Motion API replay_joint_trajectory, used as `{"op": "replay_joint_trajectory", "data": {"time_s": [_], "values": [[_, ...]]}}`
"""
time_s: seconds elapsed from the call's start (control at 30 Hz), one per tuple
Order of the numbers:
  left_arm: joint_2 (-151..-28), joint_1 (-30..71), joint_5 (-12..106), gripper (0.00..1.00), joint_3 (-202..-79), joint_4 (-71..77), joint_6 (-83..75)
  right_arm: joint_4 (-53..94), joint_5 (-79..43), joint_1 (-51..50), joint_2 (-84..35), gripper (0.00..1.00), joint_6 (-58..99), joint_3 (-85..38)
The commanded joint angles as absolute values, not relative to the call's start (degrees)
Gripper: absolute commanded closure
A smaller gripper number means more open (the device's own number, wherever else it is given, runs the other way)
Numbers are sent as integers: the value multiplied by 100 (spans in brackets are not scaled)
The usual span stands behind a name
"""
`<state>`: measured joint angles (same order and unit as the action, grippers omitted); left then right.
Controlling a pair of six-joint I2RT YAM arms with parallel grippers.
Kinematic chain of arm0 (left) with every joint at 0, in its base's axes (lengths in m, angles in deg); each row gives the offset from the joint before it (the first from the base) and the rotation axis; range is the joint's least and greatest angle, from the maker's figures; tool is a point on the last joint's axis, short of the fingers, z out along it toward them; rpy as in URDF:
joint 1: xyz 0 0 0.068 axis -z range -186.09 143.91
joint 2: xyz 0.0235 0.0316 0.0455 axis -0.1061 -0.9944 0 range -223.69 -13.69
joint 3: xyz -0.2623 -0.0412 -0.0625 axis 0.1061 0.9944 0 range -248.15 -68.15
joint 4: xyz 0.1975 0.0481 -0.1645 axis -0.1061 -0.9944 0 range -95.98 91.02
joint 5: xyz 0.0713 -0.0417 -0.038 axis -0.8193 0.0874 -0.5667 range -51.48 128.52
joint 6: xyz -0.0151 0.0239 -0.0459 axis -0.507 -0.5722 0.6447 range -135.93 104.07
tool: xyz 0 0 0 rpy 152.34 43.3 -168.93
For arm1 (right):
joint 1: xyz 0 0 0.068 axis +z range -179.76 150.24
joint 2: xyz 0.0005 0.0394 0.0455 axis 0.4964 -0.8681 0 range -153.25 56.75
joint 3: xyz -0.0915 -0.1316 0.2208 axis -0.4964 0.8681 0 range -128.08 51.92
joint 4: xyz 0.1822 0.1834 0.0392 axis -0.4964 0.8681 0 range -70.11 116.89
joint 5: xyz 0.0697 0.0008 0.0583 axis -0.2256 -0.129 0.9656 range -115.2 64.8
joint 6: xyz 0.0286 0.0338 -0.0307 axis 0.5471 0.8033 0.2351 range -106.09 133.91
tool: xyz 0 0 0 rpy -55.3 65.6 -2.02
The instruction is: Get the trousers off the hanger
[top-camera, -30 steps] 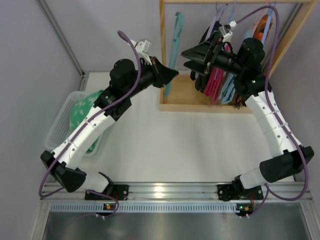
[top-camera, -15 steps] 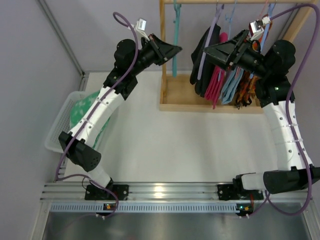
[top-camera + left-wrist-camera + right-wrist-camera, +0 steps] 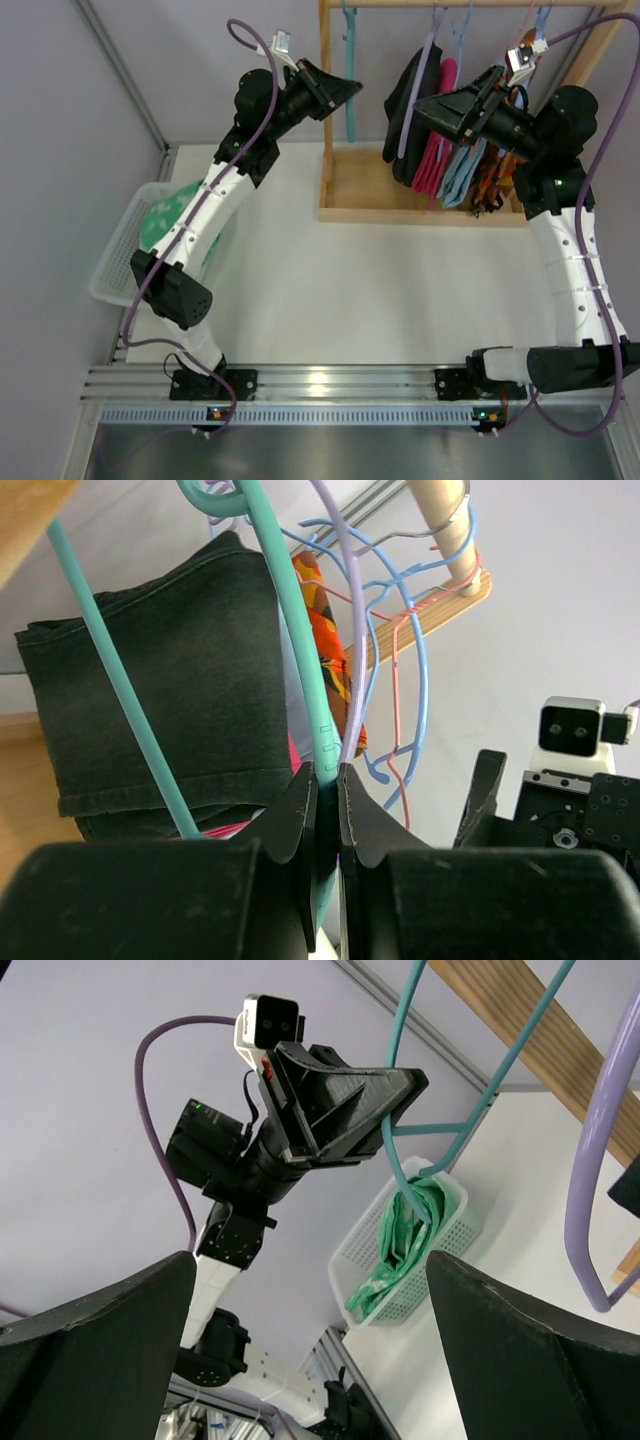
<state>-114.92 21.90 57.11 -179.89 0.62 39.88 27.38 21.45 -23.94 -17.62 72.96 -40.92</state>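
Top view: my left claw [image 3: 352,92] pinches the bare teal hanger [image 3: 350,118]. The mint trousers [image 3: 158,218] lie in the basket [image 3: 112,262], well to the left of it. My right claw [image 3: 422,108] gapes beside the black pair [image 3: 392,120], with the pink [image 3: 432,160], blue [image 3: 460,165] and orange [image 3: 492,185] pairs hanging past it.

Left wrist: the fingers [image 3: 288,815] clamp the hanger wire, and the black pair is beyond.

Right wrist: the fingers [image 3: 90,1340] are spread, with nothing between them.

I judge one of five done.

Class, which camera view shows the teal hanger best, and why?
The left wrist view: the teal hanger is seen close up, pinched in the left gripper. The top view shows only a thin teal strip above and below that gripper; the right wrist view shows its frame from afar.
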Motion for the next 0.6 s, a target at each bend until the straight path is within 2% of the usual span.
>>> {"op": "replay_joint_trajectory", "data": {"time_s": [0.0, 0.03, 0.3, 0.33, 0.4, 0.43, 0.57], "values": [[-11415, 2116, 5671, 100, -17969, 410, 4041, 2622, 2200, -2484, -1593, 1, 7201, -4089], [-11389, 2116, 5680, 100, -17873, 401, 4023, 2622, 2200, -2493, -1585, 1, 7201, -4063], [-10985, 2116, 5618, 74, -17354, 401, 3699, 2604, 2033, -2501, -1611, 1, 7183, -4028], [-10889, 2124, 5627, 66, -17292, 401, 3654, 2604, 1963, -2510, -1611, 1, 7174, -4028], [-10792, 2116, 5662, 59, -17160, 401, 3523, 2639, 1884, -2502, -1646, 1, 7131, -4045], [-10739, 2116, 5645, 49, -17116, 392, 3461, 2657, 1866, -2501, -1664, 1, 7122, -4071], [-10231, 2116, 5487, 31, -16765, 384, 3066, 2675, 1848, -2519, -1673, 0, 7095, -4072]]}}
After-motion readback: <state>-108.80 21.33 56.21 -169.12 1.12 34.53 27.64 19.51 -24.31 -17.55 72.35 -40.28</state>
